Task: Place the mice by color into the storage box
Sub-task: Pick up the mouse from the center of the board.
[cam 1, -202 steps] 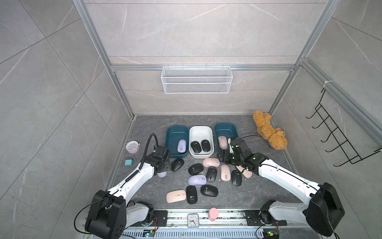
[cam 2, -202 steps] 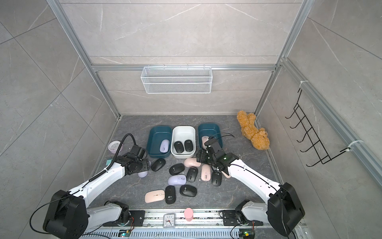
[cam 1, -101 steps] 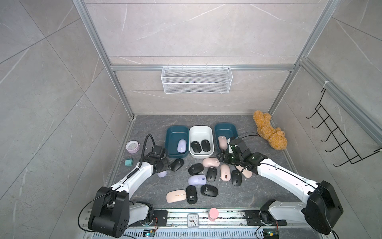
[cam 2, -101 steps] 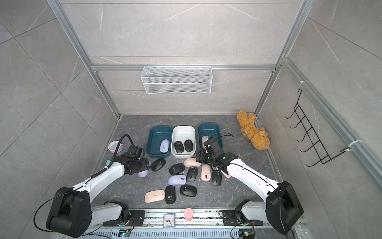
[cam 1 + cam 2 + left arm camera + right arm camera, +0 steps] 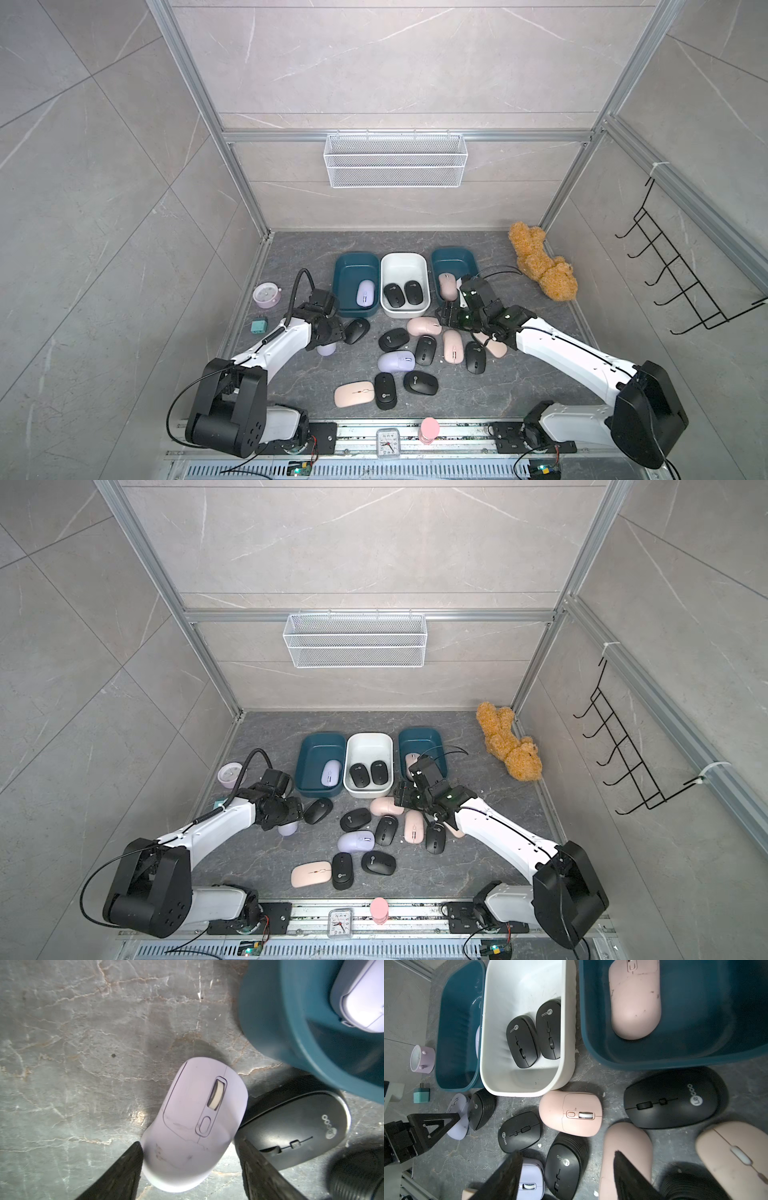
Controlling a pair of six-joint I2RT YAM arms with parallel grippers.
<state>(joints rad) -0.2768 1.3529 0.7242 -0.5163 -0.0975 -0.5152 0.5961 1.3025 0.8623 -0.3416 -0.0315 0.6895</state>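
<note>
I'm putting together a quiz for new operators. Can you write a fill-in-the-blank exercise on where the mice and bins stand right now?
1. The white bin holds ___ black mice.
2. The left end effector straddles a ___ mouse lying on the table.
3. The lone mouse in the teal bin nearest the teddy bear is ___.

Missing words: two; purple; pink.
</note>
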